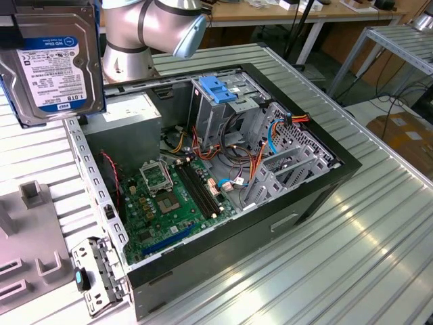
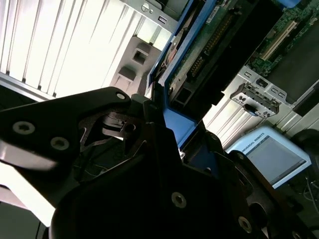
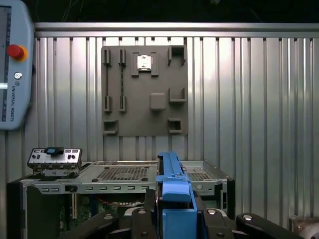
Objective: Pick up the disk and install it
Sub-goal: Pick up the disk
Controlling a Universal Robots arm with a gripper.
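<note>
The disk [image 1: 51, 61], a silver-grey hard drive with a white label and blue top band, hangs in the air at the exterior view's upper left, above the table and beside the open computer case [image 1: 223, 169]. Its blue carrier rails show along its edges. In the second wrist view my black gripper [image 2: 159, 114] is shut on the blue rail, and the disk's green circuit-board underside [image 2: 209, 45] faces the camera. In the first wrist view the disk [image 3: 172, 184] stands edge-on between my fingers [image 3: 142, 216].
Inside the case stand a metal drive cage with a blue latch [image 1: 220, 88], the motherboard [image 1: 172, 196] and loose cables. A grey fixture plate [image 3: 144, 89] lies on the ribbed table, with a metal bracket [image 1: 95, 277] beside the case. A teach pendant [image 3: 15, 64] lies nearby.
</note>
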